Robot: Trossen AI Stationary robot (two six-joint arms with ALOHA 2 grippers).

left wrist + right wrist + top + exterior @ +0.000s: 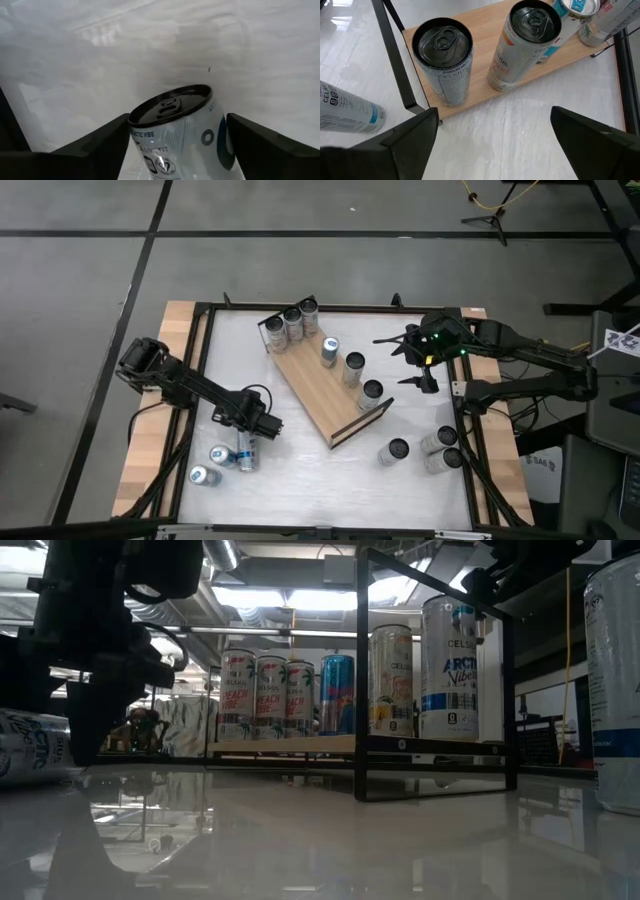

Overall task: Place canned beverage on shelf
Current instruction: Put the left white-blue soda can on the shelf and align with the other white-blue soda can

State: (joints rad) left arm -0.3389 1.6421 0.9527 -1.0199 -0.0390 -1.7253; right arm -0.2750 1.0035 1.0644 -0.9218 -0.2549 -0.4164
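A white and blue beverage can lies on its side on the white table at the near left. My left gripper points straight down over it, one finger on each side of the can, jaws wide. The shelf, a light wooden board with black wire rails, lies slantwise mid-table with several upright cans standing on it. My right gripper hangs open above the table to the right of the shelf, nothing between its fingers. My left gripper comes at the lying can from above, its fingers across the can's body just behind the black top rim. Both fingers stand close against the can's sides; whether they touch it I cannot tell. The can rests on the table.
Two more cans stand just left of the left gripper. Three cans are at the near right. A black frame runs round the table. Bare table lies between the left gripper and the shelf.
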